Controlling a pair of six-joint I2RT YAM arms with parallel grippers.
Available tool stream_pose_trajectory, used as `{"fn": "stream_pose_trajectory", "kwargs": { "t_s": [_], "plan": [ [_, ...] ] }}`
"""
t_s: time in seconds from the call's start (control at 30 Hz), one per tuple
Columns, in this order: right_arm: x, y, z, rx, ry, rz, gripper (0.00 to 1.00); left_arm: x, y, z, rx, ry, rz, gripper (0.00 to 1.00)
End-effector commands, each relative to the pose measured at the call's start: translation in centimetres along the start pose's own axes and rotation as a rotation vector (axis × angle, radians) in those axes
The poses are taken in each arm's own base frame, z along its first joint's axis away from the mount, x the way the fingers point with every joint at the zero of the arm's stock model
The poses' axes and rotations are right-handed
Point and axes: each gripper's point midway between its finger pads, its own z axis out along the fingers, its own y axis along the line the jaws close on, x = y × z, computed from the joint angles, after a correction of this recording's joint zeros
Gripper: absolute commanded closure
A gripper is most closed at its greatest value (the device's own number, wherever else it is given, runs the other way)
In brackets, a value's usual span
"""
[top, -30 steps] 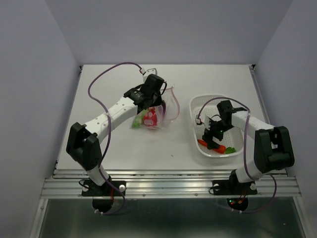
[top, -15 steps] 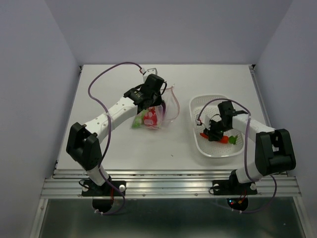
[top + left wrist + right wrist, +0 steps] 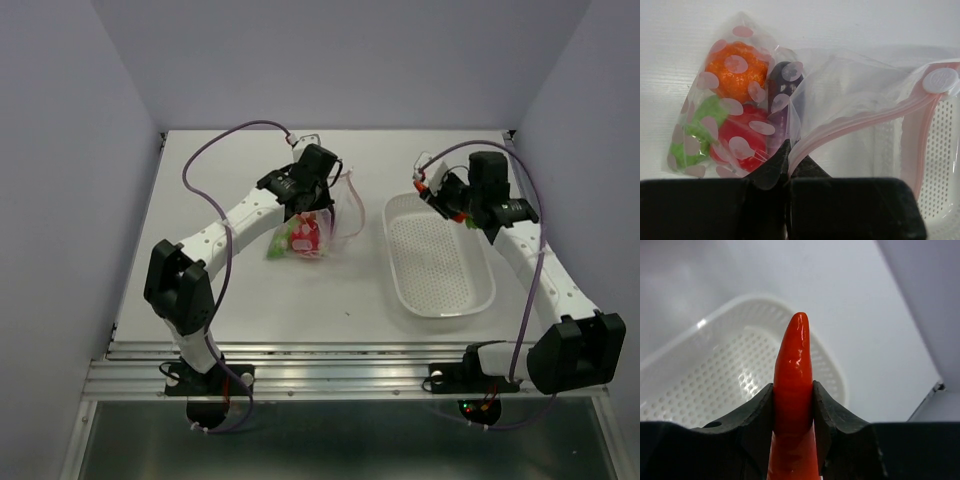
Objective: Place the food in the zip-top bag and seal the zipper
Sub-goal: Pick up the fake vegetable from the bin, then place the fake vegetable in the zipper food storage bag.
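The zip-top bag (image 3: 322, 226) is clear with pink dots and lies at the table's middle. Inside it are an orange pumpkin (image 3: 737, 65), a purple eggplant (image 3: 782, 82), a red pepper (image 3: 742, 142) and a green pod (image 3: 702, 125). My left gripper (image 3: 789, 151) is shut on the bag's mouth edge, pinching the pink zipper (image 3: 855, 125); the mouth gapes to the right. My right gripper (image 3: 793, 390) is shut on the orange-red carrot (image 3: 794, 355), tip pointing forward. In the top view the right gripper (image 3: 447, 197) hangs raised over the basket's far end with the carrot (image 3: 456, 214).
The white perforated basket (image 3: 440, 270) lies right of the bag, nothing in it; it shows below the carrot as the basket (image 3: 715, 380) in the right wrist view. A white round tab (image 3: 940, 80) sits on the zipper's far end. Purple cables loop over both arms.
My right gripper closed on the carrot in the basket, then rose and swung toward the basket's far end with it. The left gripper keeps its hold on the bag, barely shifted.
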Motion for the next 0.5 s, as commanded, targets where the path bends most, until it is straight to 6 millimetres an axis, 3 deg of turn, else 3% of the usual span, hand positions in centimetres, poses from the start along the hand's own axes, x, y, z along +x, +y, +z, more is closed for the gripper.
{"fn": "stream_pose_trajectory", "kwargs": {
  "t_s": [0.0, 0.07, 0.1, 0.17, 0.23, 0.3, 0.33, 0.37, 0.4, 0.47],
  "plan": [
    [-9.7, -7.6, -4.2, 0.274, -0.317, 0.145, 0.79, -1.6, -0.3, -0.5, -0.044, -0.022, -0.014, 1.0],
    [-14.7, -10.2, -6.3, 0.306, -0.494, 0.279, 0.82, -1.9, -0.5, -0.2, -0.059, -0.017, -0.026, 1.0],
    [-16.2, -10.9, -6.8, 0.302, -0.551, 0.327, 0.84, -1.7, -0.3, 0.0, -0.071, -0.004, -0.027, 1.0],
    [-20.4, -11.7, -8.2, 0.237, -0.707, 0.471, 0.86, -1.7, -0.7, 0.2, -0.067, 0.003, -0.041, 1.0],
    [-24.1, -11.9, -9.1, 0.236, -0.819, 0.508, 0.86, -1.6, -1.1, 0.2, -0.047, 0.013, -0.039, 1.0],
    [-26.1, -11.2, -9.1, 0.215, -0.883, 0.565, 0.86, -1.7, -1.4, 0.3, -0.036, 0.017, -0.045, 1.0],
    [-27.3, -11.7, -10.0, 0.262, -0.957, 0.592, 0.86, -1.8, -1.6, 0.3, -0.031, 0.018, -0.048, 1.0],
    [-28.9, -10.5, -10.8, 0.226, -1.025, 0.658, 0.85, -2.1, -1.8, 0.1, -0.028, 0.014, -0.058, 1.0],
    [-28.2, -9.6, -9.7, 0.216, -1.032, 0.712, 0.85, -2.1, -2.0, 0.3, -0.026, 0.019, -0.062, 1.0],
    [-28.8, -9.6, -11.3, 0.243, -1.165, 0.802, 0.84, -2.3, -2.4, 0.2, -0.013, 0.023, -0.07, 1.0]
  ]
}}
